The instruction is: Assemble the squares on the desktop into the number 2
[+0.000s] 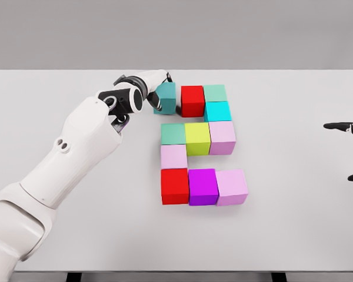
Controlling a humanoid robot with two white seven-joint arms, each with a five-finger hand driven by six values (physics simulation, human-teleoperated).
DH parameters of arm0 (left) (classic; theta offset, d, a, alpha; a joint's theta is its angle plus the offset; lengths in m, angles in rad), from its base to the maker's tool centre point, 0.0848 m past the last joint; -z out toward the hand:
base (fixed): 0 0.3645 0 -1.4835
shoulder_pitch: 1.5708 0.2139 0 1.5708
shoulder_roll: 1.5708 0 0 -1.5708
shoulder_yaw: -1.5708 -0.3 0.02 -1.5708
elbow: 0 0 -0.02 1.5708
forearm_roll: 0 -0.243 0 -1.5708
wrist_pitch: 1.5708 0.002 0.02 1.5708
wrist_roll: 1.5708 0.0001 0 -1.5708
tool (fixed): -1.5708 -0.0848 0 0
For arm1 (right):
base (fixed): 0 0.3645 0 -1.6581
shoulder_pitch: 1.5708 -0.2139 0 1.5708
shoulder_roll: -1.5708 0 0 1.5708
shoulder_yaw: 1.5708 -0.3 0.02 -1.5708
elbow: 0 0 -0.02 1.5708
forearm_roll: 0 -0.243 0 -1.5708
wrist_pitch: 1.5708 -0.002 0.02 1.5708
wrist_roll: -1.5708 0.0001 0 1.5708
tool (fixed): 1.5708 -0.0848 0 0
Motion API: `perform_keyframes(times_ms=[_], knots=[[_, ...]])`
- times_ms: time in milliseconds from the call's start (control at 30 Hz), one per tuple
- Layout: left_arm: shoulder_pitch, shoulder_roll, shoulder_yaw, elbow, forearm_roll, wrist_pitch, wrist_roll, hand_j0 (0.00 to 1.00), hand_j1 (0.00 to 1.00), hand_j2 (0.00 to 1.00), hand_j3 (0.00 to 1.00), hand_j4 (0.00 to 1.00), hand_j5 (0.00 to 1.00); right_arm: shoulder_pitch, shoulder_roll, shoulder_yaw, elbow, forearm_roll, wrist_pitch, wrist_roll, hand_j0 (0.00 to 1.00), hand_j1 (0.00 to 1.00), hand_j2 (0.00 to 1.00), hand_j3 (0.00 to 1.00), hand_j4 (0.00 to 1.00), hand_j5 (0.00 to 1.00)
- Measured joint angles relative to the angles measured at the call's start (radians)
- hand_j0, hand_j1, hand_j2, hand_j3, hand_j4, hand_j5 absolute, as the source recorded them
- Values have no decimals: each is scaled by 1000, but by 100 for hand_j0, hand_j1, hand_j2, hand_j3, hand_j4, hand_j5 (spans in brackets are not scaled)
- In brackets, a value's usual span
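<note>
Here, left hand (148, 94) fingers around the slightly skewed teal cube (165, 97).

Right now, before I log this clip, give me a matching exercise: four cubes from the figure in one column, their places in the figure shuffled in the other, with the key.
Cubes:
1. yellow-green cube
2. purple cube
3. cyan cube
4. teal cube

Places:
A. top left, in the left hand's fingers
B. middle of the bottom row
C. right side, between the top and middle rows
D. centre of the middle row

Pairs: 1-D, 2-B, 3-C, 4-A
</note>
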Motion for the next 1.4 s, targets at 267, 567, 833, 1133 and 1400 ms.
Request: perform_keyframes(times_ms=[267,567,833,1133,1400], knots=[[2,0,0,-1,0,0,0,90,90,90,90,90,90,0,0,2,-1,0,0,0,100,100,100,100,100,100],[2,1,0,-7,0,0,0,100,100,100,100,100,100,-2,1,2,-1,0,0,0,100,100,100,100,100,100],[17,86,37,-160,59,0,0,100,100,100,100,100,100,-2,2,11,-13,0,0,0,100,100,100,100,100,100],[124,343,100,-336,189,0,0,100,100,100,100,100,100,-2,5,13,-15,0,0,0,100,100,100,100,100,100],[-8,474,-49,-423,337,-2,0,100,100,100,100,100,100,-2,6,14,-16,0,0,0,100,100,100,100,100,100]])
